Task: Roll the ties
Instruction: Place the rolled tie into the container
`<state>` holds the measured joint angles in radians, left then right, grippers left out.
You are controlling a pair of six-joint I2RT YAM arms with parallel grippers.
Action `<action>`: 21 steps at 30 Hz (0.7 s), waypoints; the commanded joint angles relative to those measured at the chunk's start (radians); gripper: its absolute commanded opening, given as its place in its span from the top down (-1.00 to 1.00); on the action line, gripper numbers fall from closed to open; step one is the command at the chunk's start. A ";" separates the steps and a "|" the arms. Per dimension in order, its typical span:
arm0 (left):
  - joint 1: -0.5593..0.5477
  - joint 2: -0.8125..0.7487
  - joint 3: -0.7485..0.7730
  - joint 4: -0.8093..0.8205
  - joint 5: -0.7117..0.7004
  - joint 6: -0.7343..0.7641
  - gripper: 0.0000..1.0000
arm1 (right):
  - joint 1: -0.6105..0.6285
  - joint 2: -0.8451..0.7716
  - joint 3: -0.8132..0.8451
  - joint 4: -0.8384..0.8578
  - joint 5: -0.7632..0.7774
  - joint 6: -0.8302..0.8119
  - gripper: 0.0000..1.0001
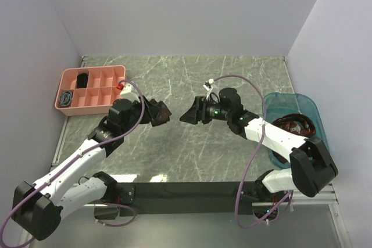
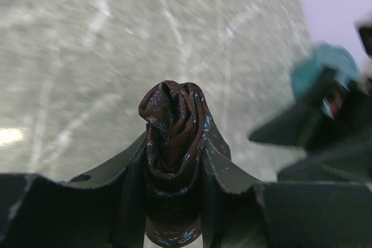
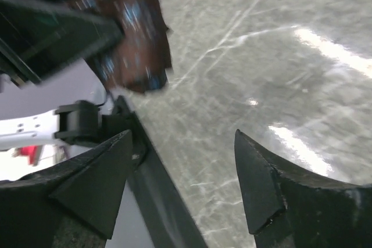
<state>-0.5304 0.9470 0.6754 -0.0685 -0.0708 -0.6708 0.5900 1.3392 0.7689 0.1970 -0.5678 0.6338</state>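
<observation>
Item, left: my left hand (image 1: 157, 112), partly closed on the rolled tie (image 2: 174, 120), holds it over the worktop (image 1: 232, 79), right of the pink tray (image 1: 93, 69). Only the coil's lower part is pinched, so I judge the free top could spring loose and unroll. Item, right: my right hand (image 1: 189, 115), wide open and empty, near the coil but apart; a careless brush could knock the roll out.

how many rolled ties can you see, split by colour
maroon rolled tie: 1, held in the left end effector
black rolled tie: 1, in the pink tray
grey-blue rolled tie: 1, in the same tray
total: 3
The loose tangle in the blue bin is not counted.
</observation>
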 commanded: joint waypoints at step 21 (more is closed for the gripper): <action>-0.013 -0.028 -0.100 0.306 0.361 -0.115 0.70 | 0.008 0.124 0.021 0.397 -0.303 0.237 0.00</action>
<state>-0.5381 0.9283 0.5755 0.1600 0.2718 -0.7708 0.5911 1.4616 0.7799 0.4927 -0.8139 0.8368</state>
